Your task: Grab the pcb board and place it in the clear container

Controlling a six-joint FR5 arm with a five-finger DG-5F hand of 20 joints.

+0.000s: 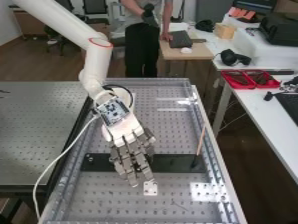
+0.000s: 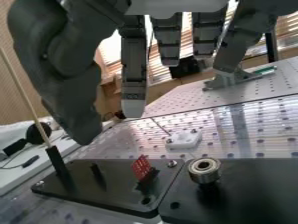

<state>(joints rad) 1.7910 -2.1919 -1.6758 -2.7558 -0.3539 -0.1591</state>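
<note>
Item: 1 red PCB [image 2: 141, 168], upright on the black base plate [image 2: 86, 192], left of the slender rod [image 1: 201, 141]. 1 hand [image 2: 56, 75], fingers apart and empty, above the bench. Stage, as judged: step 1, approach before the grasp; next move calls for lowering rightward, then pinching the board by its faces.

Soft, even light fills the high view, with white glare on the tabletop [image 1: 110, 207] toward its near right and far right corners. In the wrist view, bright light behind the hand [image 1: 133, 150] leaves it dark; the tabletop gleams.
</note>
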